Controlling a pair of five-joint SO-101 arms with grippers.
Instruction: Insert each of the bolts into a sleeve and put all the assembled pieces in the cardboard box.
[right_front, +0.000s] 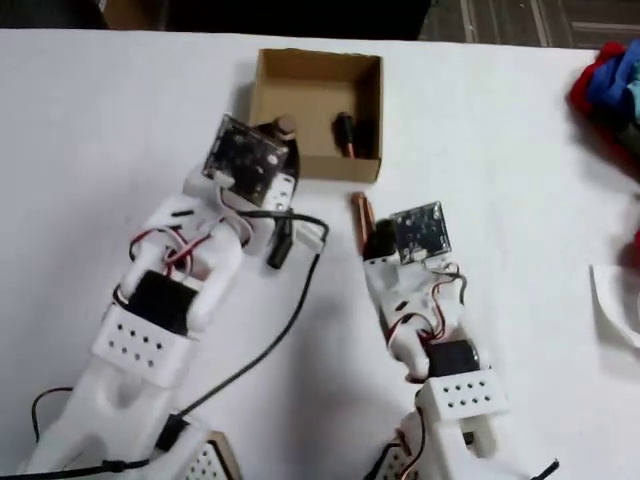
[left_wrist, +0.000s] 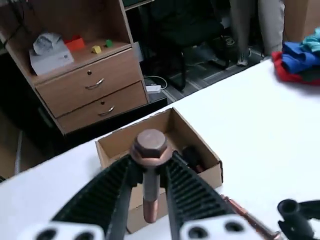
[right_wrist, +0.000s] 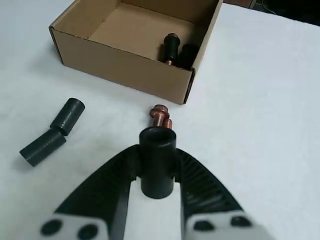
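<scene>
Two end effectors are loaded. The left end effector (left_wrist: 151, 160) clamps a bolt (left_wrist: 150, 147), head up, close by the cardboard box (left_wrist: 107, 150). The right end effector (right_wrist: 157, 152) clamps a sleeve (right_wrist: 157, 170) just beside a loose bolt (right_wrist: 161, 116) on the bench (right_wrist: 260, 100). Risk: misaligned axes at mating may jam the bolt tip on the sleeve rim or twist either part in its grip. Lowering the sleeve may knock the loose bolt away.

Materials / finish, as observed
bolt (left_wrist: 148, 146): copper-toned metal, dull sheen. sleeve (right_wrist: 157, 162): black, matt, smooth, plastic-like. cardboard box (right_front: 330, 167): brown paperboard, matt. table (right_front: 500, 150): white, matt, faintly textured. left gripper (left_wrist: 150, 161) fingers (left_wrist: 112, 190): black ribbed plastic.
</scene>
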